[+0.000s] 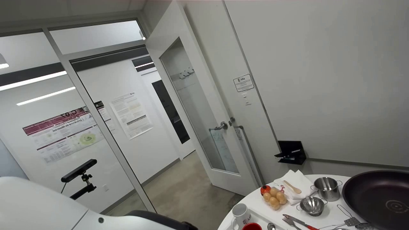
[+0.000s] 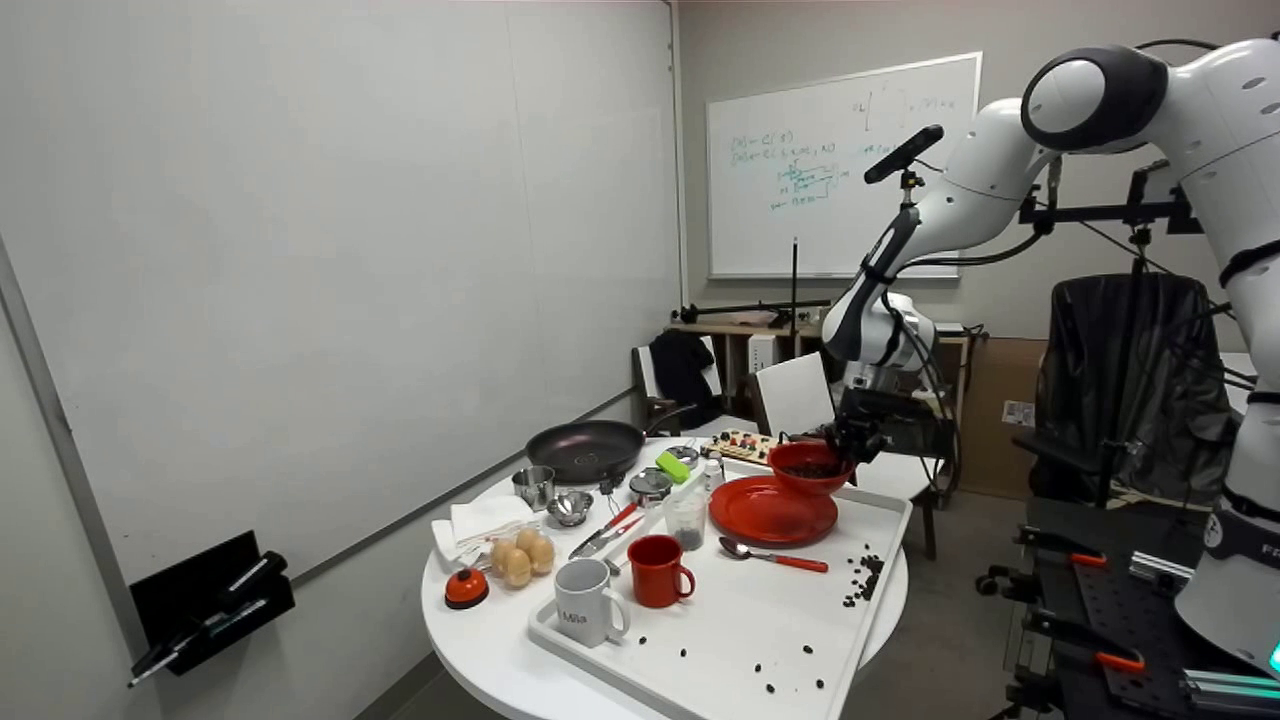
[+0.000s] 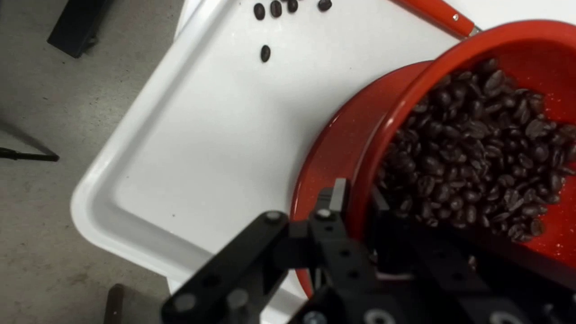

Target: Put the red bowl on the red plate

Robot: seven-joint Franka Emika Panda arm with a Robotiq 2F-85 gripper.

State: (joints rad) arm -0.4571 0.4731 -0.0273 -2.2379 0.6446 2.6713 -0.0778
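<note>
The red bowl [image 2: 808,486] holds many dark beans [image 3: 477,148] and shows at the right of the wrist view [image 3: 531,63]. The red plate [image 2: 745,518] lies on the white tray, and part of it shows below the bowl in the wrist view [image 3: 355,117]. My gripper [image 3: 360,198] is shut on the bowl's rim, one finger outside and one inside; in an exterior view the gripper [image 2: 846,450] is at the bowl's right side. The bowl is over the plate's far right part; I cannot tell whether they touch. The bowl and plate are out of view in an exterior view.
The white tray [image 2: 730,630] also carries a red mug [image 2: 655,572], a grey mug [image 2: 585,602], a spoon [image 2: 795,563], a clear cup [image 2: 687,522] and loose beans [image 2: 870,575]. A black pan [image 2: 585,455] and metal pots [image 2: 535,487] stand beside the tray.
</note>
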